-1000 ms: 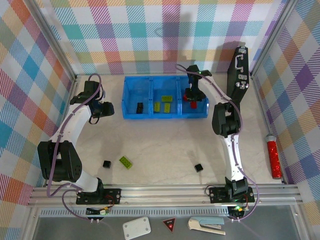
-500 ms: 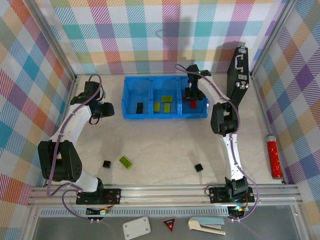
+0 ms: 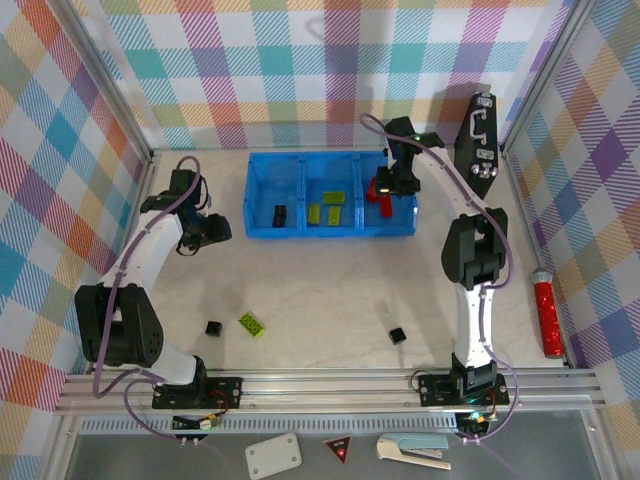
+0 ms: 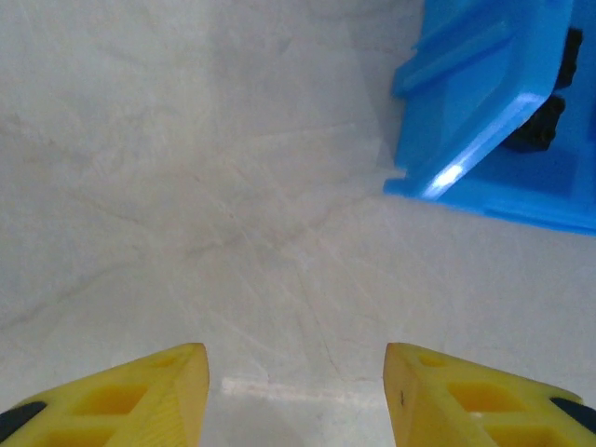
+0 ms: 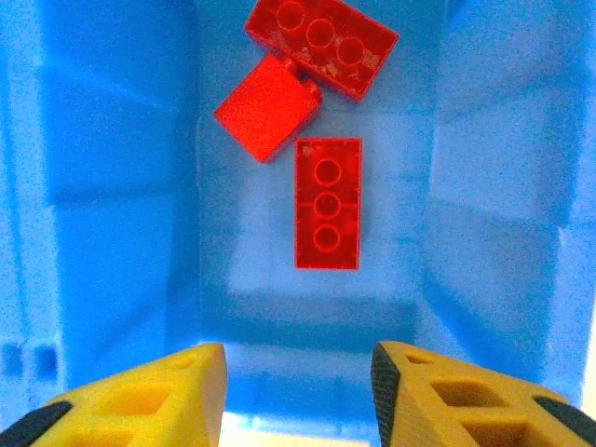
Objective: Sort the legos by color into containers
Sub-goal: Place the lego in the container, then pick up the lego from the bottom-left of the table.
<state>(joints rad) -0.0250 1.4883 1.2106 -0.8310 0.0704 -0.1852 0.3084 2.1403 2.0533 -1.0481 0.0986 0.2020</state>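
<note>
The containers are three compartments of a blue tray (image 3: pixel 263 233). Its left one holds two black legos (image 3: pixel 280 213), the middle one green legos (image 3: pixel 333 197), and the right one red legos (image 3: pixel 384 197). My right gripper (image 3: pixel 390 182) hangs open over the right compartment, with nothing between its fingers (image 5: pixel 300 361). Below it lie three red legos (image 5: pixel 327 203) on the blue floor. My left gripper (image 3: pixel 217 228) is open above bare table (image 4: pixel 296 361), just left of the tray's corner (image 4: pixel 466 140). Loose on the table are a green lego (image 3: pixel 251 323) and two black legos (image 3: pixel 213 327), (image 3: pixel 397 335).
A black upright case (image 3: pixel 478 145) stands right of the tray against the wall. A red glittery tube (image 3: pixel 546 315) lies by the right edge. On the front ledge rest a white plate (image 3: pixel 273 456), a red triangle sign (image 3: pixel 340 450) and a stapler (image 3: pixel 412 450).
My right gripper has opened and a red lego now lies in the right compartment. Its arm has risen. The left gripper has shifted slightly.
</note>
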